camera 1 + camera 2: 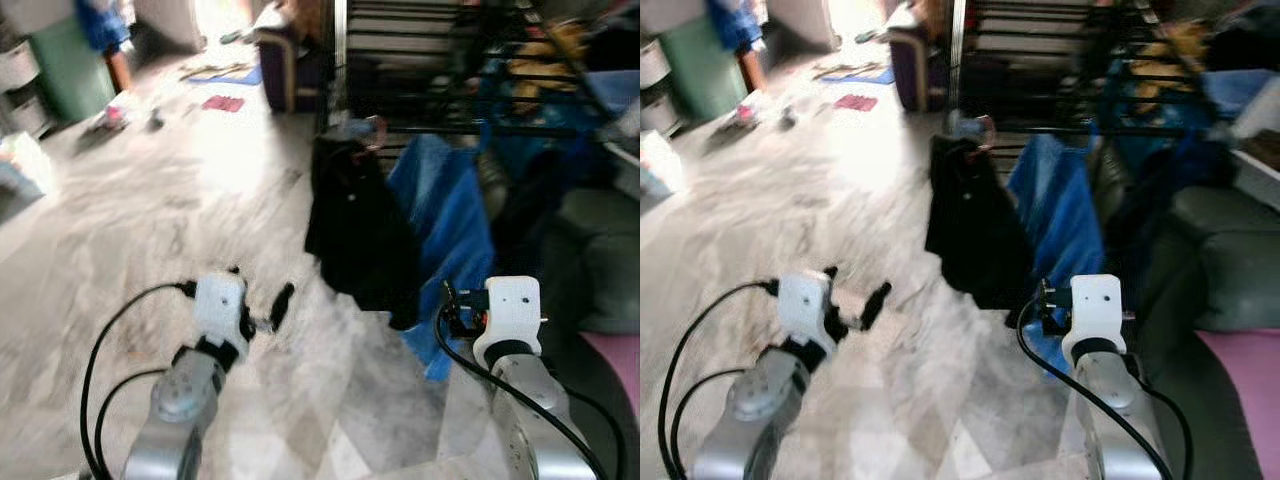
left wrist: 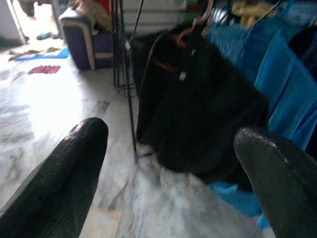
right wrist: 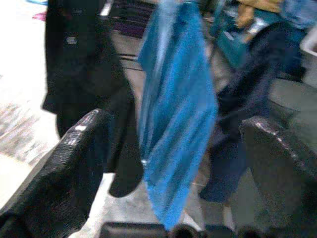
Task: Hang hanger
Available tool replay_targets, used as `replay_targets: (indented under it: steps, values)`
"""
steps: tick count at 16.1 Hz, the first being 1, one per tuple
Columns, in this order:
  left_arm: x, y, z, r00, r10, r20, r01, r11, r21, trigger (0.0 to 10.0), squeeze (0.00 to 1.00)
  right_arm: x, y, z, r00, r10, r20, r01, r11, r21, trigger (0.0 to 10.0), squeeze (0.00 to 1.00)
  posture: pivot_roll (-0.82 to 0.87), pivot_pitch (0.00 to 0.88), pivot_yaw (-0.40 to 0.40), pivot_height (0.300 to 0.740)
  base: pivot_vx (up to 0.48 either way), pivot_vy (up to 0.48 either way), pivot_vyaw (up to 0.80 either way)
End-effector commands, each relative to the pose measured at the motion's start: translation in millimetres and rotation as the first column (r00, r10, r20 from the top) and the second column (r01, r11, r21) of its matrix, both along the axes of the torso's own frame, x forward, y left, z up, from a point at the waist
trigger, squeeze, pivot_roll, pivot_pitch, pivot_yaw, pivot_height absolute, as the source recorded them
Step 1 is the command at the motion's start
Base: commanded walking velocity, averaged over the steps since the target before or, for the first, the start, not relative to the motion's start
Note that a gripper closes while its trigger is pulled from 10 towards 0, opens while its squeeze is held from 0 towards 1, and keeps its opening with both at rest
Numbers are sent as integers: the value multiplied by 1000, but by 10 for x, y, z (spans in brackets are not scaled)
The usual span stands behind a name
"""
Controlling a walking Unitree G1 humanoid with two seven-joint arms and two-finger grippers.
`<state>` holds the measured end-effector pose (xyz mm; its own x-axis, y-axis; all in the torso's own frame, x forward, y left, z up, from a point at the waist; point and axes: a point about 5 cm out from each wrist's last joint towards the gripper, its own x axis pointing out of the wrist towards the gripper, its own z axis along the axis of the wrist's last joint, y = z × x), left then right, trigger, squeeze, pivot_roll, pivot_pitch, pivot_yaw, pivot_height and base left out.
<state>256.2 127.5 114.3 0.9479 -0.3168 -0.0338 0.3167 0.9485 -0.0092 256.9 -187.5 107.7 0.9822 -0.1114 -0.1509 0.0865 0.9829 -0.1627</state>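
The hanger is up on the rack with a black coat on it, so it looks stiff but top-heavy and floppy below; best grab the hook or neck. The left gripper is wide open and empty, well short of the coat. The right gripper is open too, holding nothing, near the blue cloth beside the coat.

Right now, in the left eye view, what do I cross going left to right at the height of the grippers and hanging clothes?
Left gripper, open and empty → black garment hanging on a hanger → blue cloth → right gripper, open and empty, in front of the blue cloth → grey sofa.
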Motion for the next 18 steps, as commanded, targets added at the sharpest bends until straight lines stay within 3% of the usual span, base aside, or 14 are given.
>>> replay_targets:
  steps: [1, 7, 11, 18]
  values:
    - [12, -25, -2, 1000, -15, -9, 15, 1000, -9, 10000, 0, 6, -25, -19, 1000, -15, -9, 15, 1000, -4, 10000, 0, -24, 44, -20, 740, 281, 0, -800]
    - [-9, -68, -30, 999, -46, -17, 46, 999, -24, 10000, 0, 0, -51, -22, 1000, -25, -6, 25, 1000, -9, 10000, 0, -28, 40, -19, 740, 295, 0, -758]
    - [-9, -75, -38, 999, -46, -19, 46, 999, -23, 10000, 0, 13, -38, -21, 1000, -11, -7, 10, 1000, -13, 10000, 0, -28, 41, -26, 740, 322, 0, 0]
    - [-6, -90, -66, 998, -47, -36, 46, 999, -27, 10000, 0, -17, 24, -76, 998, 53, -43, -53, 999, 0, 10000, 0, -34, 48, -23, 740, 289, 383, 0]
